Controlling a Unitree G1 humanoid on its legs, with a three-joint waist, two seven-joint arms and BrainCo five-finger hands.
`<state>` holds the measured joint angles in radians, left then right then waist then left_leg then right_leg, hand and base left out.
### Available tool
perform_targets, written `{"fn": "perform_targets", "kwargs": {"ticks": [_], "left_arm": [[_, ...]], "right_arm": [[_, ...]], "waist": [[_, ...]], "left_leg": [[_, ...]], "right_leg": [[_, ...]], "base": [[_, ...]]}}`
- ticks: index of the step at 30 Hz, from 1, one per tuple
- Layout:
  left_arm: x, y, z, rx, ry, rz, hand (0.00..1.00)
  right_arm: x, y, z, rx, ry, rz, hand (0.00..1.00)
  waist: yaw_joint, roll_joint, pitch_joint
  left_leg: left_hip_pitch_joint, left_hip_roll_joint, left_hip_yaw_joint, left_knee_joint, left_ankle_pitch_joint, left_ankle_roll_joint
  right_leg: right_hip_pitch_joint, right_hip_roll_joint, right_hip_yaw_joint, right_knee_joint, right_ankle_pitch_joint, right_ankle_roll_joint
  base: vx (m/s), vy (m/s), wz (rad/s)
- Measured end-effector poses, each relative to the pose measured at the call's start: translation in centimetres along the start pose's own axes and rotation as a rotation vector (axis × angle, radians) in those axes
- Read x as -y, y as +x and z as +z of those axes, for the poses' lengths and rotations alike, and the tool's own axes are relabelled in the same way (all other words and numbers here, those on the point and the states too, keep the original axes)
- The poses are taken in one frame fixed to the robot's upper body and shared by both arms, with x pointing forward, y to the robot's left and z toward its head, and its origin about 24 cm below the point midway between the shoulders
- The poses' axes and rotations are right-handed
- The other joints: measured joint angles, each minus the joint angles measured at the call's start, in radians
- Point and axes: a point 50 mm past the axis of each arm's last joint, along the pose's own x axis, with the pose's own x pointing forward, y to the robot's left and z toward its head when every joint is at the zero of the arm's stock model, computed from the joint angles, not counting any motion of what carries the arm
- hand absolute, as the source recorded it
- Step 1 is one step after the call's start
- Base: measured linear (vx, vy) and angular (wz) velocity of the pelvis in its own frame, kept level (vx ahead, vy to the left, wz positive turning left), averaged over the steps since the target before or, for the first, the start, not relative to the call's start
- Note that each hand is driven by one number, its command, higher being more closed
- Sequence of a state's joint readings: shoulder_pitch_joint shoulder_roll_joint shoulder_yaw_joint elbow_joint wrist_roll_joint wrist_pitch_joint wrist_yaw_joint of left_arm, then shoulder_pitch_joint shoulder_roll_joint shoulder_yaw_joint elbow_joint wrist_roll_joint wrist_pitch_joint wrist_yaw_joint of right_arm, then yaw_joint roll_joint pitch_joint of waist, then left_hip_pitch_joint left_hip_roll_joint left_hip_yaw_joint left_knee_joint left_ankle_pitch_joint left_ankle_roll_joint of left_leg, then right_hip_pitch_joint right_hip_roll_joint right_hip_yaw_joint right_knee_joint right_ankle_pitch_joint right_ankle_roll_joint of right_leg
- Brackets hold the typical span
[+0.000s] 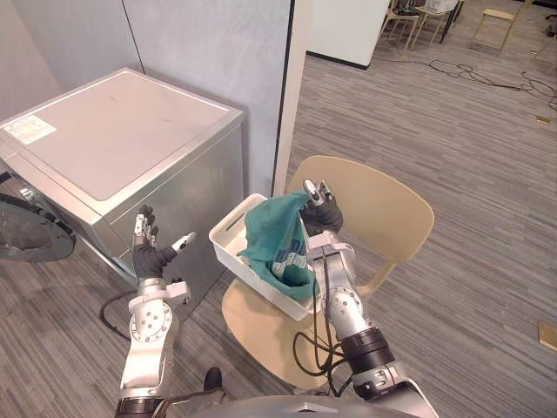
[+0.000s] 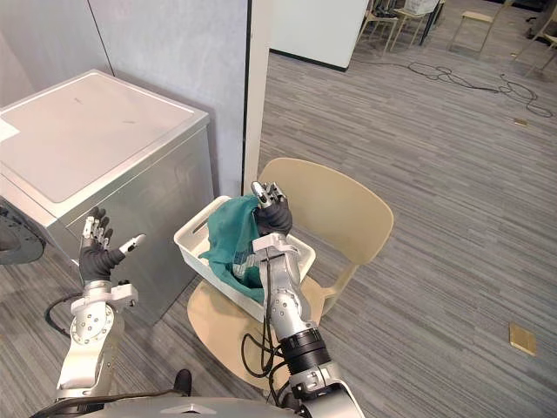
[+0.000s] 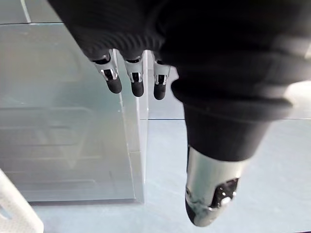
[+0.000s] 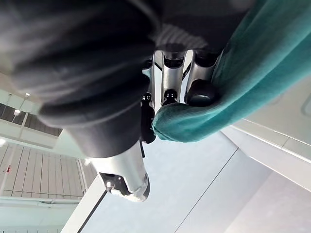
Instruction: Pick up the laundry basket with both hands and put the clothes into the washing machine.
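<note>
A white laundry basket (image 1: 233, 246) rests on a tan chair (image 1: 383, 209), tilted toward the washing machine (image 1: 122, 148). A teal cloth (image 1: 278, 235) lies mostly in it, its top edge pulled up. My right hand (image 1: 320, 209) is raised above the basket with its fingers curled on the cloth's top edge (image 4: 204, 116). My left hand (image 1: 150, 252) hangs open in the air beside the machine's silver side (image 3: 68, 126), fingers (image 3: 136, 80) straight and holding nothing. The machine's round door (image 1: 30, 228) stands open at the far left.
A grey partition wall (image 1: 218, 52) with a white post stands behind the machine and chair. Striped grey floor (image 1: 470, 157) stretches to the right, with chairs and cables far off at the back.
</note>
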<state>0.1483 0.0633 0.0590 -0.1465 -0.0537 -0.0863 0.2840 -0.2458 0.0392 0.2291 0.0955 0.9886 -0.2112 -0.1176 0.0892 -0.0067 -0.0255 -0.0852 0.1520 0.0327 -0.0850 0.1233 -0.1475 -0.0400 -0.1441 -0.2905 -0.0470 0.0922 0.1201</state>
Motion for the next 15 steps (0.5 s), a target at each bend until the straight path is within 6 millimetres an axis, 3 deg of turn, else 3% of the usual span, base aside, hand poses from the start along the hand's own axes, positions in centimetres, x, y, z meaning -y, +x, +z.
{"fn": "perform_targets", "kwargs": {"ticks": [5, 12, 15], "left_arm": [[0.8, 0.9, 0.2, 0.016, 0.010, -0.051, 0.00], [4.6, 2.7, -3.1, -0.109, 0.108, -0.294, 0.00], [5.7, 3.1, -3.9, -0.147, 0.149, -0.379, 0.00]], "right_arm": [[0.2, 0.0, -0.2, -0.012, 0.000, -0.003, 1.00], [1.0, -0.2, -0.9, -0.082, -0.033, -0.009, 1.00], [1.0, -0.2, -0.7, -0.081, -0.036, 0.000, 1.00]], "waist": [[-0.005, -0.001, -0.012], [-0.019, -0.003, -0.030], [-0.039, -0.004, -0.030]], "left_leg": [[-0.001, 0.001, 0.014, 0.000, 0.005, 0.001], [-0.002, 0.007, 0.046, 0.000, 0.003, -0.001], [-0.002, 0.011, 0.050, 0.000, 0.003, -0.002]], "right_leg": [[-0.009, 0.001, 0.011, -0.005, 0.008, -0.006], [-0.024, 0.010, 0.063, -0.033, 0.037, -0.004], [-0.031, 0.014, 0.074, -0.033, 0.044, -0.003]], "base": [[0.02, 0.001, -0.08], [0.01, -0.002, -0.17], [-0.03, -0.005, -0.12]]}}
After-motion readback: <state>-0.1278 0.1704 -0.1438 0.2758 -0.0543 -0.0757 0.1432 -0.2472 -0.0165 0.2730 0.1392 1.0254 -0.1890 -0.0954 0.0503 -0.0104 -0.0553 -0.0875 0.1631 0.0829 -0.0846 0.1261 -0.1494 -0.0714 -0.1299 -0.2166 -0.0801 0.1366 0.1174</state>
